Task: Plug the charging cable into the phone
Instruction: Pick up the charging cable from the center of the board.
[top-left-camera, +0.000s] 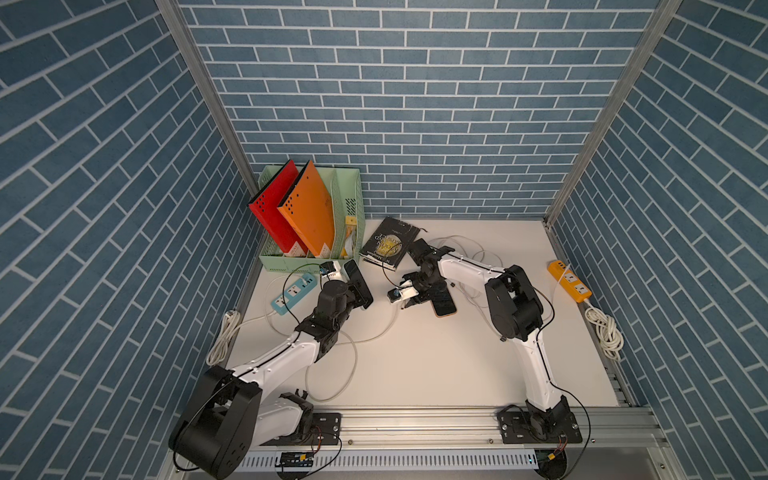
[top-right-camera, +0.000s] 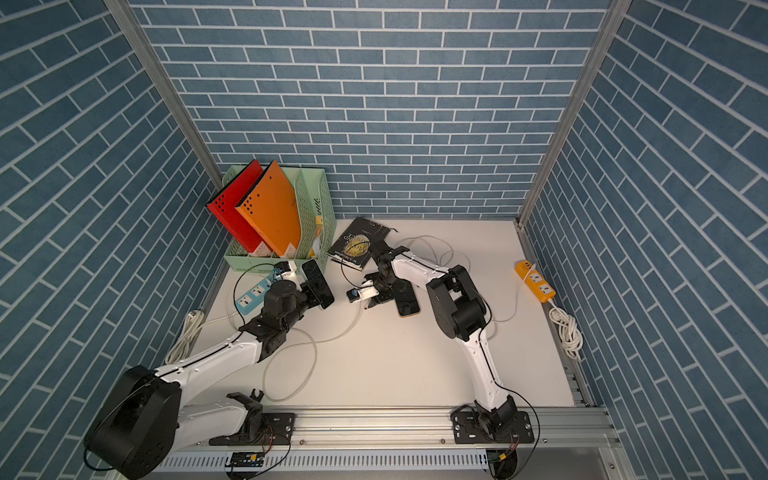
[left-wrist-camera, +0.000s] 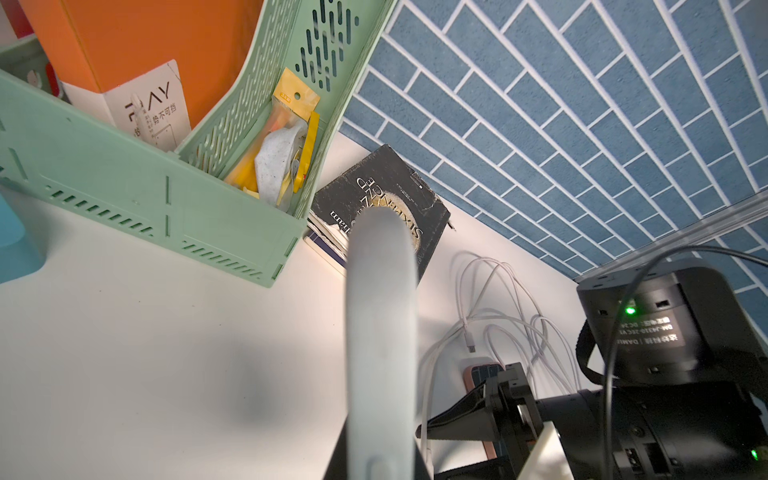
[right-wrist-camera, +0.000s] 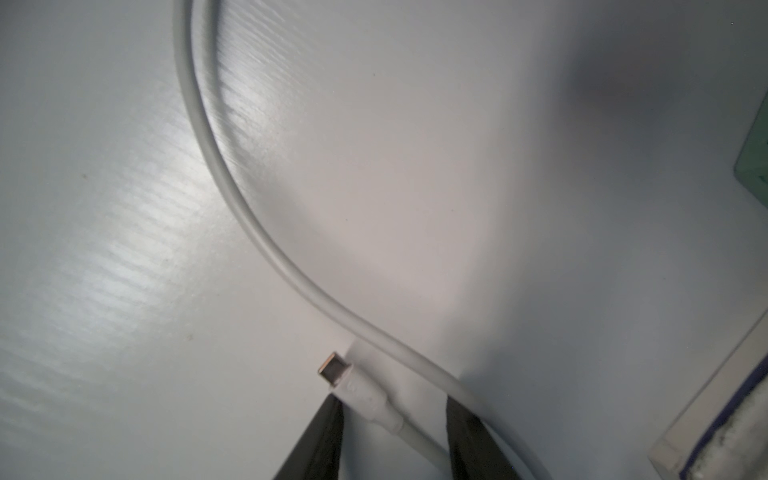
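The left fingers (top-left-camera: 352, 292) are clamped on the phone (top-left-camera: 354, 270), holding it raised off the worktop (top-left-camera: 415, 365), likely to present its port, while the right fingers (right-wrist-camera: 320, 440) stand partly spread astride the plug (right-wrist-camera: 353, 384) of the charging cable (right-wrist-camera: 232, 199) lying flat there, seemingly not yet pinching it.

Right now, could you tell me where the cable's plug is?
In the right wrist view the plug lies on the table inside the open right hand, mid-table beside the flat phone.

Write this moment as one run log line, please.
left jaws: shut on phone | right jaws: open around cable plug | plugged in: not yet
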